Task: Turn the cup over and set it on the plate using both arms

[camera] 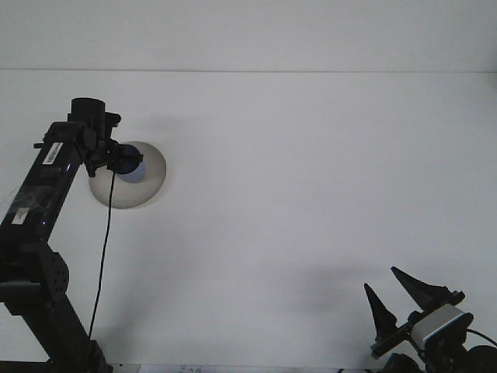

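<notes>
Front view: on a white worktop (311,194), the left arm reaches over a pale round plate (147,190) at the left, its left gripper (116,161) over a small light blue cup (132,165) at the plate's upper part; whether that gripper is apart or clamped cannot be told. The right gripper (400,299) waits at bottom right, fingers apart and empty. The cup's facing and axis are unclear, and letting go off-centre could tip it off the plate.
</notes>
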Available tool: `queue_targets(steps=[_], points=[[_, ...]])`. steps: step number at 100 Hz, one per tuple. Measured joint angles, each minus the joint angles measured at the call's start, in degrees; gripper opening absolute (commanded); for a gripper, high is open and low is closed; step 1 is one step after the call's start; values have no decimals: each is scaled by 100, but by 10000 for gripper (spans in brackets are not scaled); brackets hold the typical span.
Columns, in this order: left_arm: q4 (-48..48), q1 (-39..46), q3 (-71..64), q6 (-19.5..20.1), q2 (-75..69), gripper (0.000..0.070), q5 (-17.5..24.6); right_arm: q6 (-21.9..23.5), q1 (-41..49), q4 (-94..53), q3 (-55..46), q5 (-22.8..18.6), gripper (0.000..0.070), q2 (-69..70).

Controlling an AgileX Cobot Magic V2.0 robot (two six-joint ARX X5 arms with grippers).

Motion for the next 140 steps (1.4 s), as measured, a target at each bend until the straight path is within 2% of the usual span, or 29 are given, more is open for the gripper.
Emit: queue_targets(steps=[8, 13, 35, 48, 74, 94, 114, 120, 133, 140], points=[[0, 0, 0, -7, 0, 395, 0, 2, 0, 0, 0, 0, 414, 0], [-2, 0, 0, -24, 0, 440, 0, 7, 0, 0, 0, -2, 414, 0], [-42, 0, 0, -188, -7, 441, 0, 90, 0, 2, 0, -2, 414, 0], [-68, 0, -2, -339, -271, 476, 0, 101, 0, 0, 0, 0, 414, 0], [-13, 2, 31, -704, -2345, 475, 13, 83, 0, 2, 0, 13, 415, 0], [-7, -249, -118, -997, -3932, 474, 396, 81, 0, 2, 0, 70, 415, 0], [748, -758, -1580, -1167, -5954, 474, 474, 83, 0, 2, 0, 321, 416, 0], [955, -868, -2232, -1338, -6561, 474, 555, 83, 0, 2, 0, 321, 416, 0], [1635, -1073, -3901, -1834, -7591, 474, 1051, 83, 0, 2, 0, 321, 416, 0], [1725, -1141, -4771, -2050, -7973, 474, 1104, 83, 0, 0, 0, 321, 416, 0]])
